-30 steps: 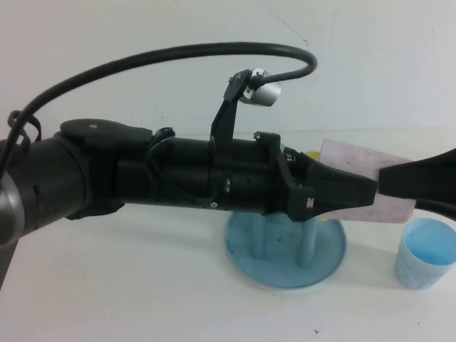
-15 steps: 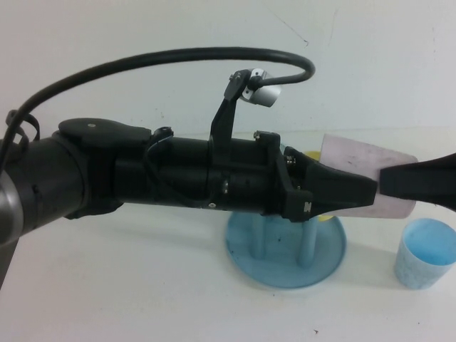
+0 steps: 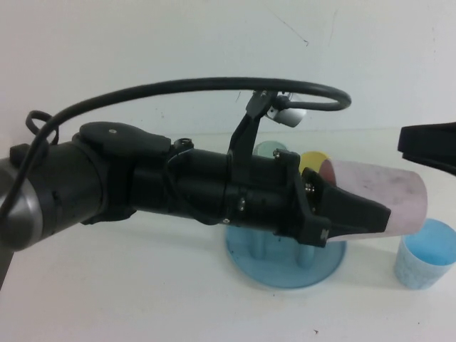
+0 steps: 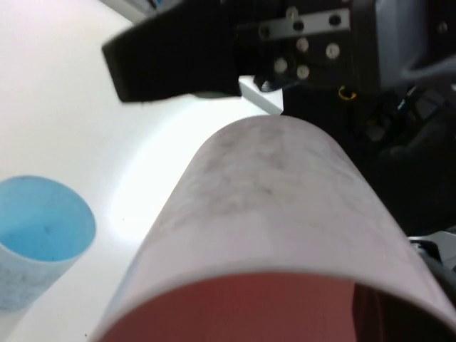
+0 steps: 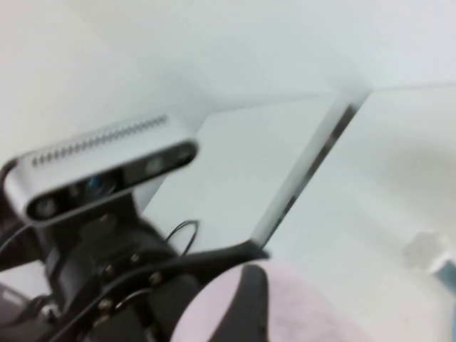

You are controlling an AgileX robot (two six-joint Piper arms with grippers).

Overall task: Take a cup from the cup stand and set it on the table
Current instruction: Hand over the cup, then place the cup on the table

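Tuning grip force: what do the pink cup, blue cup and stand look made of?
Pink cup, held sideways by the left gripper: likely thin matte plastic, faint grey speckles, no shine. Blue cup on the table: same speckled matte look, probably plastic. Cup stand: smooth blue dish and pegs, seemingly moulded plastic. Right gripper sits apart, upper right.

Large plain white flat table (image 3: 107,285): carries round blue plastic dish-like cup stand (image 3: 285,267) near centre; small light blue speckled plastic tumbler (image 3: 426,253) upright just beside it on the right arm's side, apart from the dish
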